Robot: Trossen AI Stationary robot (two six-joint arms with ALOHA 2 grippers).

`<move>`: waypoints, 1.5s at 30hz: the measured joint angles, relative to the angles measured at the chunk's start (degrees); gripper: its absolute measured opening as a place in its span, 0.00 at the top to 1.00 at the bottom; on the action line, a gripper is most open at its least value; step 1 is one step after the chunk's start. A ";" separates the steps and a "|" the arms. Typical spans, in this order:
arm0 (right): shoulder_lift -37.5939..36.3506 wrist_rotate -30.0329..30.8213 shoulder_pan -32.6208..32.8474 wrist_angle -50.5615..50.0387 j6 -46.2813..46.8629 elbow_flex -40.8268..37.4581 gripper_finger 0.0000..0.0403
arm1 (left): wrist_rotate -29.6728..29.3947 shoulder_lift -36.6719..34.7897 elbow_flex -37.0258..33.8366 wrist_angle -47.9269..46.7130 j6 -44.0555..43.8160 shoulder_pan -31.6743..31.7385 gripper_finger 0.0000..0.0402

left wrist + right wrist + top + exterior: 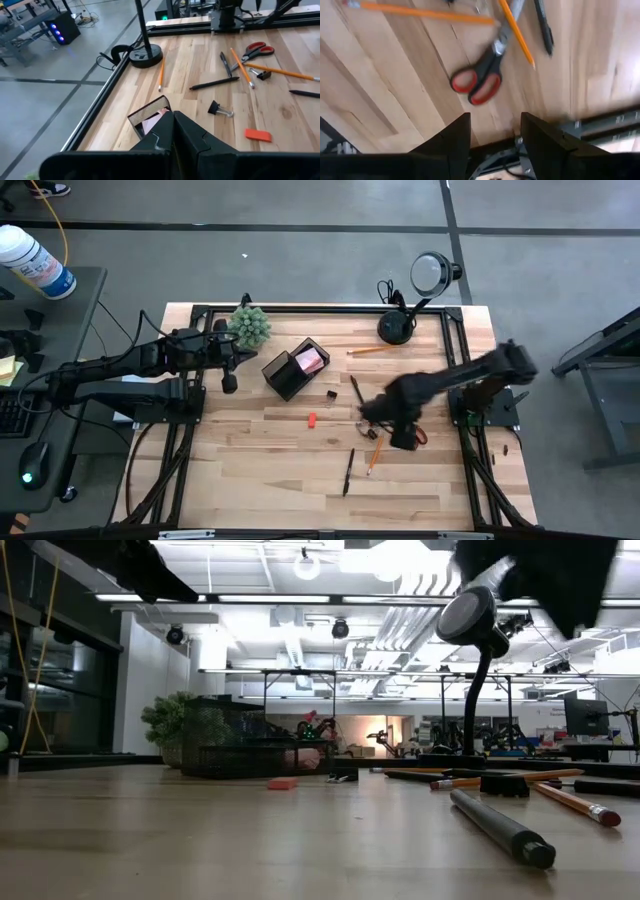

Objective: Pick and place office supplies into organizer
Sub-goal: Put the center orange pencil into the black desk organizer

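Red-handled scissors (481,81) lie flat on the wooden surface (280,470) just ahead of the right gripper (495,131), whose jaws stand apart with nothing between them, the handles facing the gap. One orange-yellow pencil crosses the blades beyond, another ends beside them, and a black pen (543,27) lies apart to the right. Seen from overhead, that gripper (402,438) hangs over the clutter toward 3 o'clock on the surface, the scissors (417,437) peeking out beside it. Another black pen (348,471) lies toward 6 o'clock of the clutter, with a pencil (374,459) just beside it. A small red-orange block (312,420) sits near the centre, apart from everything else, with a tiny black clip (331,395) at its 1 o'clock. The organizer (295,368), a small black box holding a pink sticky-note pad (311,361), stands toward 11 o'clock of the block. The left gripper (229,381) waits at 9 o'clock of the organizer, jaws pressed together and empty. A green spiky plant (250,326) stands at the far edge, around 11 o'clock of the surface. A black round-headed lamp (418,292) occupies 1 o'clock, one pencil (372,351) near its base. Beyond the black frame is grey floor. A side desk at 9 o'clock carries a white bottle (36,262). The level view shows an open workshop with ceiling lights.
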 joint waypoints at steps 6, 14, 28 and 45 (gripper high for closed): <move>-14.85 -2.75 5.36 1.84 15.43 -12.22 0.63 | 0.65 -0.01 -0.02 0.04 0.17 0.00 1.00; -23.90 -2.43 7.40 25.59 11.14 -24.51 0.64 | -1.90 -0.01 -0.02 0.08 0.63 0.00 1.00; -15.99 -3.81 -2.01 38.02 -30.19 -32.08 0.55 | -4.90 -0.01 -0.02 0.80 -3.32 0.00 1.00; -4.85 0.25 -11.24 40.67 -44.41 -32.05 0.62 | -5.09 -0.01 -0.02 0.76 -4.39 0.00 1.00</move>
